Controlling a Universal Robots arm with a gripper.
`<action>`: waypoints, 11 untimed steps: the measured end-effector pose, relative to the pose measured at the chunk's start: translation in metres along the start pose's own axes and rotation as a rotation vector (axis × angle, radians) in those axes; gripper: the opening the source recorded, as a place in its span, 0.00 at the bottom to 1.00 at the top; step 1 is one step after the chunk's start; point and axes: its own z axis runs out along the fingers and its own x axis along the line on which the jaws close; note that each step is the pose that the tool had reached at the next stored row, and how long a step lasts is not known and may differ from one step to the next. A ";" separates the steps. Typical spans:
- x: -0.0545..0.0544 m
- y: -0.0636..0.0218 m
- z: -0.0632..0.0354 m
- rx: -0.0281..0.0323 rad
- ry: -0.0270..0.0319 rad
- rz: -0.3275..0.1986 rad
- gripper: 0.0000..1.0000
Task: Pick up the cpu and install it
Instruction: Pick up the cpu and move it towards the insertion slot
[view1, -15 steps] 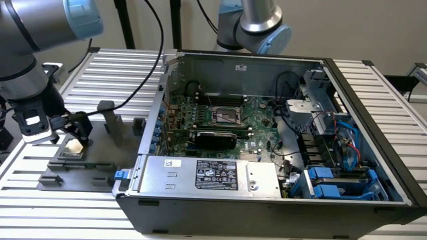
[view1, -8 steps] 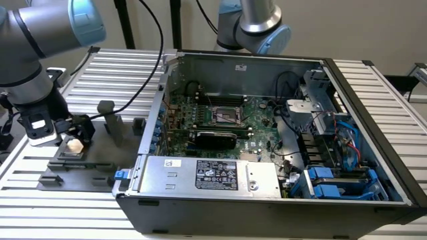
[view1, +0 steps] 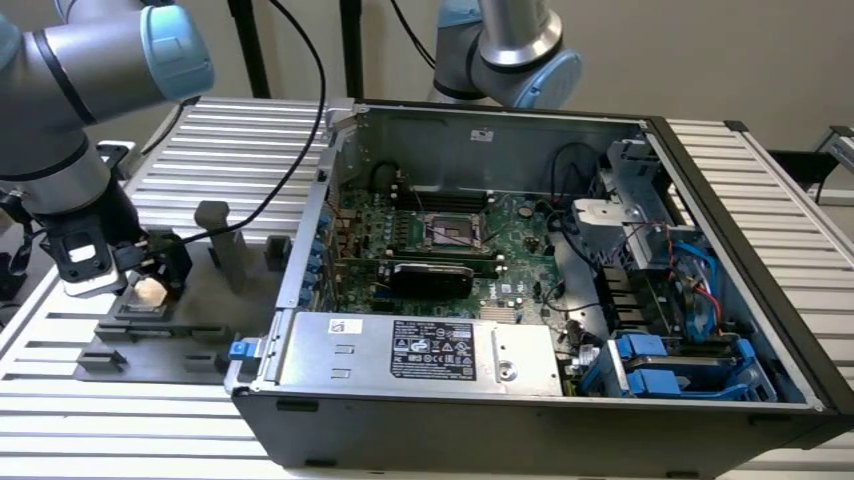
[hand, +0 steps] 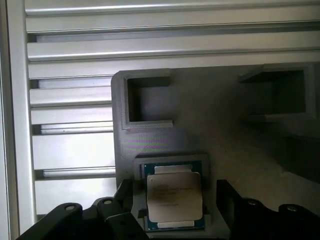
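Here's the bench: a silver aluminium table of long ribbed slats (view1: 781, 230), with dark grooves between the profiles. Two things sit straight on it. Toward the exterior view's left, a dark grey plastic fixture plate (view1: 187, 345) lies flat on the slats, with square pockets sunk into it and upright posts rising from it. Just beside it, taking the middle and the exterior view's right, a big black-and-grey metal computer case (view1: 534, 430) lies on its side, open face up.

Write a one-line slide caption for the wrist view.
Open hand straddles the chip lying in its grey holder on the slatted table.
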 end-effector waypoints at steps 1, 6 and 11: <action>0.000 0.0000 0.0001 0.0000 -0.0001 0.000 0.77; 0.001 0.0000 0.0002 0.0003 -0.0003 0.000 0.77; 0.001 0.0000 0.0002 0.0014 -0.0003 0.000 0.77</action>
